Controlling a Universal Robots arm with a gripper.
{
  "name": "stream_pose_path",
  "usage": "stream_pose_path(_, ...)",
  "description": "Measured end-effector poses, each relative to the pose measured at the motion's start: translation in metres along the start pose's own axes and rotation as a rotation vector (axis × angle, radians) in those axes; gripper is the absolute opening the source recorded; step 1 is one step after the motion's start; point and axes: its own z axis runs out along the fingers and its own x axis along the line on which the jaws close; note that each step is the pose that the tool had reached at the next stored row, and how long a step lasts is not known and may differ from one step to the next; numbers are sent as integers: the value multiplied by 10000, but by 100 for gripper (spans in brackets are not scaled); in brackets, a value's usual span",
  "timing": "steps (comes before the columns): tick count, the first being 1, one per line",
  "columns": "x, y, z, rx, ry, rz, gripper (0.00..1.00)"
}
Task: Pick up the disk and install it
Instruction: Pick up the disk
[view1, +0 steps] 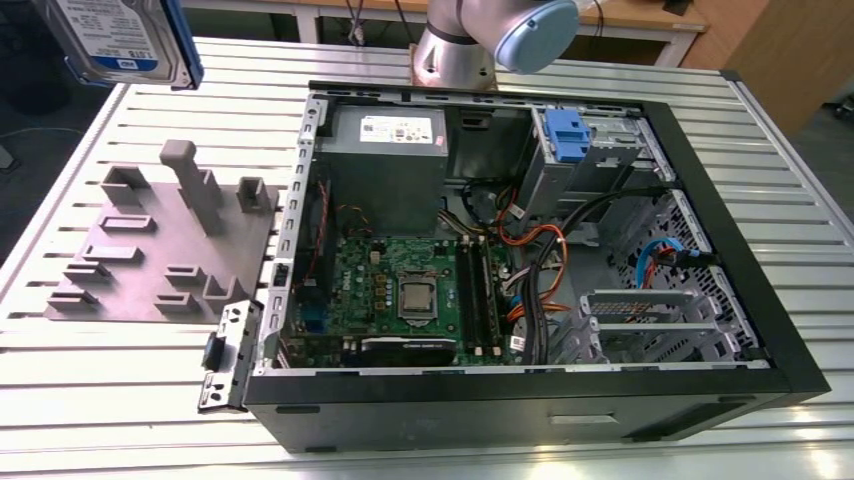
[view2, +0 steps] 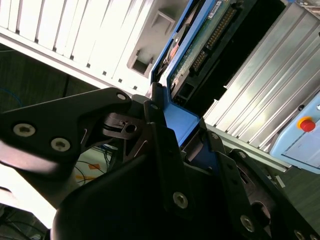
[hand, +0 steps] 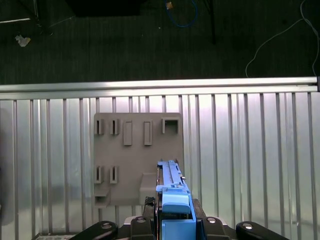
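The disk (view1: 120, 40) is a silver drive with a white-and-blue label and a blue carrier frame. It hangs high above the table's far corner at the exterior view's left. In the first wrist view the disk (hand: 172, 192) stands edge-on over the grey fixture plate (hand: 135, 150). My gripper (hand: 175, 220) is shut on it, with black fingers on both sides of the blue frame. In the second wrist view the disk (view2: 200, 45) shows its green circuit board, clamped in my gripper (view2: 182, 125).
An open computer case (view1: 747, 330) lies on the slatted metal table (view1: 134, 380), with a blue latch (view1: 567, 135) at its drive bay and a grey power supply box (view1: 387, 130). The grey fixture plate (view1: 160, 240) lies beside the case. A red button (view2: 306, 123) sits on a pale box.
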Motion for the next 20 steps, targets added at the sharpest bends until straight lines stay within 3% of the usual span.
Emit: stream_pose_path(20, -3, -57, -1, 0, 0, 0, 37)
